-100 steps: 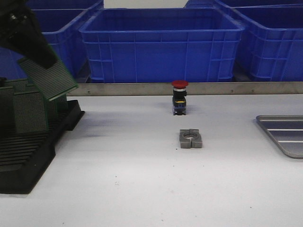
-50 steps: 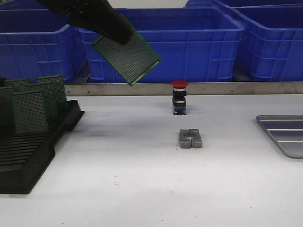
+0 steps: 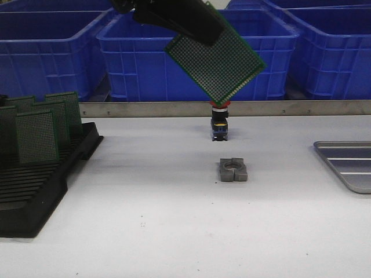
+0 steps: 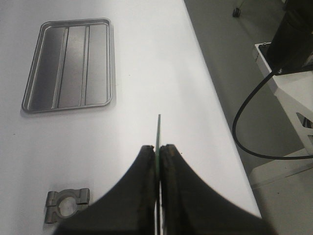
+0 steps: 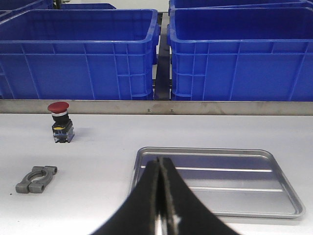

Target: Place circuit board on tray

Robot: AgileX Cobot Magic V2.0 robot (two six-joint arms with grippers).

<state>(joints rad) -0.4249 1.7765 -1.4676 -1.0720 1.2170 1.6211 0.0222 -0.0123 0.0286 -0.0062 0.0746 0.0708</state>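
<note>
Left gripper: jaws clamped on one green perforated circuit board, gripped at the middle of one edge; the board is seen edge-on in the left wrist view and hangs tilted, diamond-wise, below the fingers, clear of the table. The left arm is extended high across the middle of the scene, in front of the crates.

Directly beneath the held board: one red-capped push button, upright. Nearer the camera than that: one grey split clamp block, lying flat.

Well to the right of the gripper: one silver tray, bare ribbed floor.

Well to the left: one black slotted rack, with five boards counted standing upright.

Behind: blue crates, at least three.

Right gripper: fingers pressed together, nothing between them, just before the tray's near rim.
</note>
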